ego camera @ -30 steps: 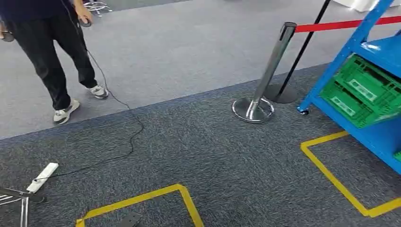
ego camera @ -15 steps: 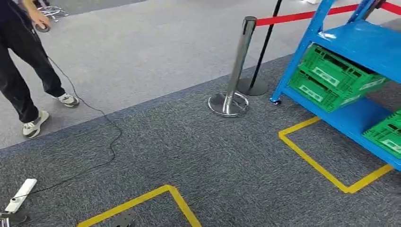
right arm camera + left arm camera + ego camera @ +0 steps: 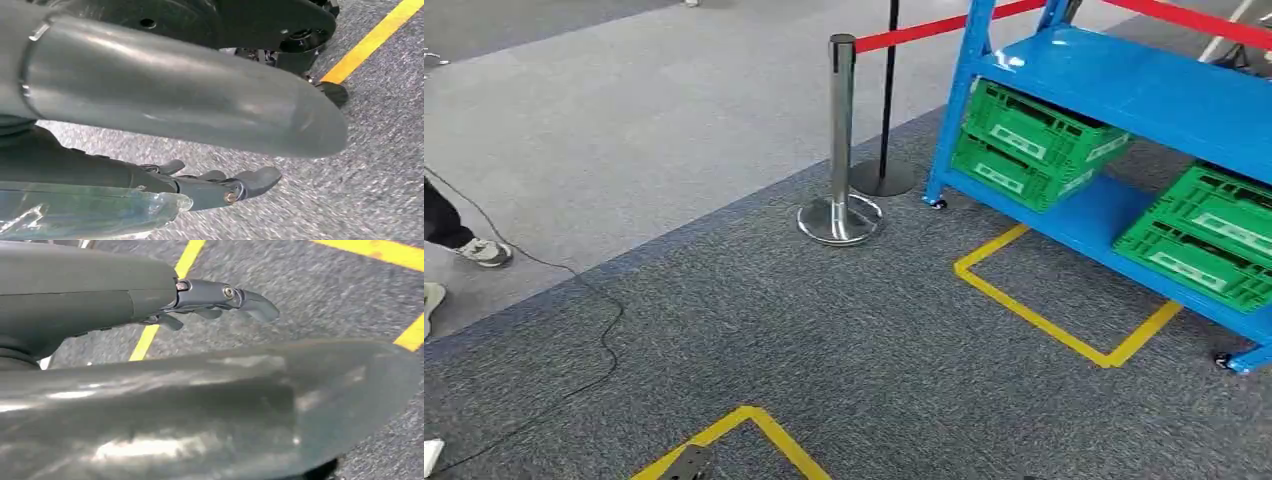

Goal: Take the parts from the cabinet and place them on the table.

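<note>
In the head view a blue cabinet (image 3: pixel 1124 90) stands at the right, with green crates (image 3: pixel 1034 145) on its lower shelf; what the crates hold is hidden. My left hand (image 3: pixel 220 295) hangs over the carpet with its fingers stretched out and nothing in them. On my other side, my right hand (image 3: pixel 220 187) also hangs with fingers extended and the thumb apart, nothing between them. A strip of clear plastic (image 3: pixel 90 210) lies along the outer side of that hand.
A chrome stanchion (image 3: pixel 841 140) with a red belt (image 3: pixel 924 30) stands left of the cabinet. Yellow tape (image 3: pixel 1044 315) marks a square on the floor before the shelves. A black cable (image 3: pixel 594 310) and a person's shoe (image 3: pixel 484 252) are at the left.
The camera has swung to the right: the cabinet and stanchion slid leftward into fuller view, and the person has almost left the picture at the left edge.
</note>
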Robot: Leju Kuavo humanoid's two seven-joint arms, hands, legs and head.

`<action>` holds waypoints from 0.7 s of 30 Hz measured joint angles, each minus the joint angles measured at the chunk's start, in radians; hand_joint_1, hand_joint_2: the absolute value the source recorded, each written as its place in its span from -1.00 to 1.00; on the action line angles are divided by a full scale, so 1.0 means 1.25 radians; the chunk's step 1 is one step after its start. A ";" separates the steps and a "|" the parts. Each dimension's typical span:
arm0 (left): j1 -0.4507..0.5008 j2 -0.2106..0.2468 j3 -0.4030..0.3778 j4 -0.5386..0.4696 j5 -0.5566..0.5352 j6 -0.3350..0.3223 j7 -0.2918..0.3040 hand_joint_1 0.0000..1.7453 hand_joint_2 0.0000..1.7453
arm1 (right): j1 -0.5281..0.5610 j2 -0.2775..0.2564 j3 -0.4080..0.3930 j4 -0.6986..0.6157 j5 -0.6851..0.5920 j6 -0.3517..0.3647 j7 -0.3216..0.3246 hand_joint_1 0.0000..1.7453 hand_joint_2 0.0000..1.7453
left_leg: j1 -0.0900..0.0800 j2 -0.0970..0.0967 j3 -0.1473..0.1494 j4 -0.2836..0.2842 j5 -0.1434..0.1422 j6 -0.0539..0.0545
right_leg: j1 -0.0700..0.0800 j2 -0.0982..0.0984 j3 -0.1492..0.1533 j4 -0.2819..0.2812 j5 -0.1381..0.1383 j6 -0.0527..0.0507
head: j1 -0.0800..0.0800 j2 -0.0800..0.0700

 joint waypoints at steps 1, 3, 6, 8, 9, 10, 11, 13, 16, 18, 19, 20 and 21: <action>0.000 0.000 0.000 0.000 0.000 0.000 0.000 -1.00 -1.00 | 0.000 0.000 0.000 0.000 0.000 0.000 -0.001 -1.00 -1.00 | -0.003 0.010 -0.001 0.000 0.000 0.005 | -0.002 0.007 -0.003 -0.005 0.004 0.006 | 0.000 0.000; 0.000 0.002 0.002 0.000 0.000 0.003 0.000 -1.00 -1.00 | 0.007 0.000 0.000 0.000 0.000 0.000 -0.002 -1.00 -1.00 | -0.006 0.025 0.000 -0.003 0.003 0.019 | -0.008 0.023 -0.012 -0.014 0.009 0.019 | -0.001 0.000; -0.001 0.003 0.002 0.000 0.000 0.008 0.002 -1.00 -1.00 | 0.008 0.000 0.000 0.000 -0.001 0.000 -0.002 -1.00 -1.00 | -0.009 0.055 0.001 -0.005 0.004 0.037 | -0.003 -0.073 -0.053 0.078 -0.050 0.020 | 0.010 0.000; 0.005 0.004 0.006 0.000 0.000 0.005 0.005 -1.00 -1.00 | 0.002 0.000 0.000 0.000 0.000 0.001 -0.002 -1.00 -1.00 | -0.015 0.083 0.001 -0.005 0.002 0.040 | -0.003 -0.086 -0.114 0.204 -0.108 0.021 | 0.010 0.000; 0.006 0.004 0.007 0.000 0.000 0.002 0.005 -1.00 -1.00 | 0.003 0.000 0.000 0.000 0.000 0.001 -0.002 -1.00 -1.00 | -0.016 0.094 0.001 -0.004 0.002 0.040 | -0.003 -0.088 -0.129 0.238 -0.117 0.022 | 0.009 0.000; 0.005 0.004 0.007 0.000 0.000 0.000 0.005 -1.00 -1.00 | 0.005 0.000 0.000 0.000 0.000 0.001 -0.002 -1.00 -1.00 | -0.017 0.104 0.002 -0.004 0.001 0.041 | -0.003 -0.089 -0.125 0.235 -0.108 0.022 | 0.009 0.000; 0.004 0.003 0.007 0.000 -0.002 -0.001 0.005 -1.00 -1.00 | 0.007 0.000 0.000 0.000 0.000 0.001 0.000 -1.00 -1.00 | -0.018 0.112 0.003 -0.004 -0.001 0.040 | -0.002 -0.090 -0.102 0.196 -0.082 0.021 | 0.009 0.000; 0.001 0.000 0.007 0.000 -0.010 -0.003 0.005 -1.00 -1.00 | 0.008 0.000 0.000 0.000 0.001 0.001 0.001 -1.00 -1.00 | -0.018 0.128 0.010 -0.004 -0.005 0.036 | -0.001 -0.111 -0.019 0.052 -0.019 0.016 | 0.010 0.000; -0.003 -0.002 0.007 0.000 -0.016 -0.002 0.005 -1.00 -1.00 | 0.003 0.000 0.000 0.000 0.003 0.002 0.004 -1.00 -1.00 | -0.022 0.145 0.015 -0.002 -0.010 0.022 | 0.007 -0.132 0.010 0.004 -0.013 0.002 | 0.008 0.000; -0.007 -0.004 0.007 0.000 -0.015 -0.002 0.005 -1.00 -1.00 | 0.004 0.000 0.000 0.000 0.004 0.002 0.006 -1.00 -1.00 | -0.019 0.157 0.019 -0.007 -0.008 0.014 | 0.012 -0.117 0.004 0.004 -0.012 -0.006 | 0.009 0.000; -0.010 -0.004 0.007 0.000 -0.014 -0.003 0.004 -1.00 -1.00 | 0.004 0.000 0.000 0.000 0.005 0.001 0.006 -1.00 -1.00 | -0.016 0.153 0.018 -0.003 -0.015 0.006 | 0.003 -0.107 0.009 -0.005 -0.006 -0.015 | 0.009 0.000; -0.010 -0.004 0.007 0.000 -0.013 -0.004 0.004 -1.00 -1.00 | 0.005 0.000 0.000 0.000 0.005 0.000 0.007 -1.00 -1.00 | -0.015 0.119 0.011 0.014 -0.028 0.002 | 0.002 -0.101 0.010 -0.007 -0.005 -0.016 | 0.006 0.000; -0.009 -0.004 0.007 0.000 -0.013 -0.007 0.004 -1.00 -1.00 | 0.003 -0.001 0.000 0.000 0.006 -0.001 0.007 -1.00 -1.00 | -0.015 0.098 -0.011 0.060 -0.056 -0.001 | 0.001 -0.094 0.009 -0.007 -0.004 -0.021 | 0.003 0.000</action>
